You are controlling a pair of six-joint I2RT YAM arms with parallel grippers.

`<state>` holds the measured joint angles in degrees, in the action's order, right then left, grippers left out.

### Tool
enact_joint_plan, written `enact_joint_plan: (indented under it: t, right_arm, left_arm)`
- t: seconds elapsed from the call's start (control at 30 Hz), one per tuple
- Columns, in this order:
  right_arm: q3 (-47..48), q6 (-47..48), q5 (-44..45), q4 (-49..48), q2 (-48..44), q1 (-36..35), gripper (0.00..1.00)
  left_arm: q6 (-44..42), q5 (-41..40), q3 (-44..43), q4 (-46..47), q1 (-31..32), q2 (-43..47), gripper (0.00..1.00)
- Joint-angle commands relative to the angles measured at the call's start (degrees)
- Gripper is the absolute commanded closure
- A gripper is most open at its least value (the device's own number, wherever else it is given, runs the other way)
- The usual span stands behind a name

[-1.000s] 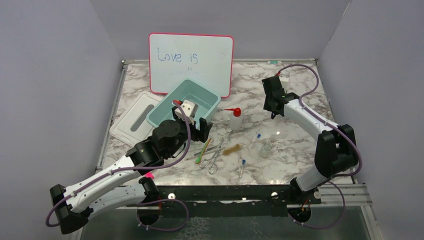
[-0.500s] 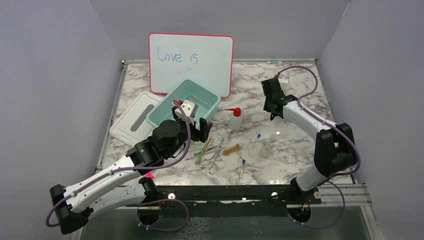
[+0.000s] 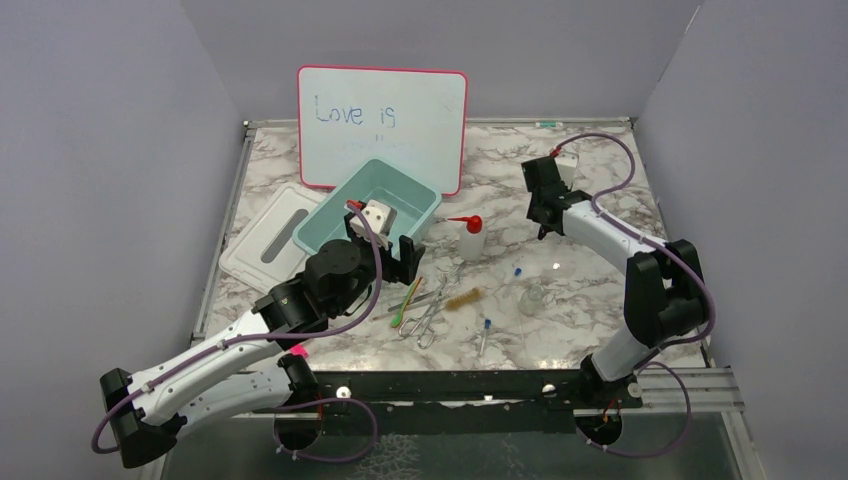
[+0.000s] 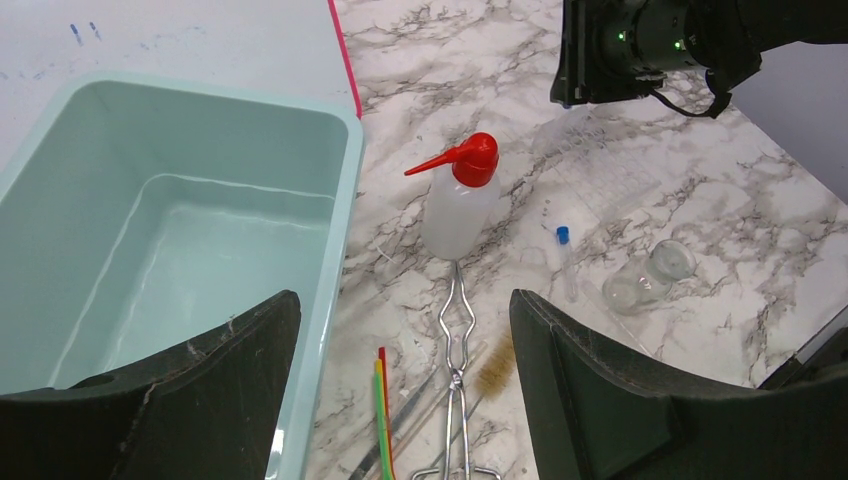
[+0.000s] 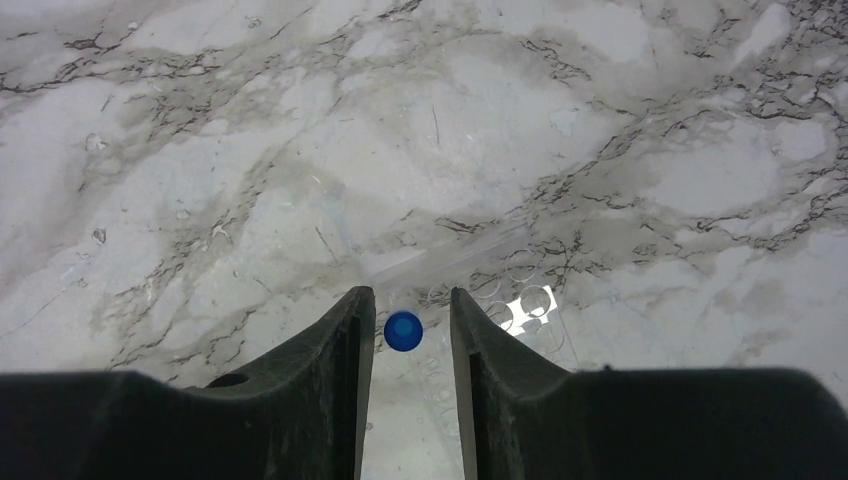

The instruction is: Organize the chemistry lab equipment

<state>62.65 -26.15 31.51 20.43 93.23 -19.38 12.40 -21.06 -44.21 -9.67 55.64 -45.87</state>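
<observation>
- Marble-patterned table (image 3: 600, 160), grey walls on three sides, pink-framed whiteboard (image 3: 380, 125) propped at the back.
- Right gripper (image 5: 408, 300): far right of the table, pointing down. Jaws part-way apart around the cap of a blue-capped tube (image 5: 403, 330) seen end-on, with a sliver of gap on each side and no contact visible.
- Clear rack (image 4: 605, 170) lies directly beneath that gripper, its round holes just visible.
- Left gripper (image 4: 405, 300): jaws spread wide and holding nothing, hovering over the near right rim of the teal bin (image 4: 345, 200).
- White squeeze bottle (image 4: 458, 205) stands upright just right of the bin, its red nozzle pointing towards it.
- Metal tongs (image 4: 455, 350) lie flat, their tip end touching the bottle's base. Brown brush (image 4: 492, 365) sits just beside them.
- Second tube (image 4: 566, 260) lies flat, right of the bottle. Small glass flask (image 4: 645, 283) stands upright near it.
- Third tube (image 3: 484, 335) lies nearer the front edge.
- White lid (image 3: 265, 240) lies left of the bin.
</observation>
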Motion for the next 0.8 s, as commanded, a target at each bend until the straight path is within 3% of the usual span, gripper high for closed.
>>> enact_joint_plan:
  t: [0.0,0.3,0.77]
  right_arm:
    - [-0.83,-3.01,3.65,-0.16,0.66,0.54,0.63]
    - [-3.01,-3.03,1.51,-0.01,-1.47,0.57,0.67]
    - [-0.03,-0.85,-1.16,-0.12,-1.12,0.56,0.65]
  left_arm:
    - [-0.03,-1.00,0.22,-0.57,0.05,0.08,0.21]
    - [0.03,-0.87,0.17,-0.61,0.01,0.08,0.21]
    - [0.12,-0.99,0.26,-0.61,0.02,0.04,0.21]
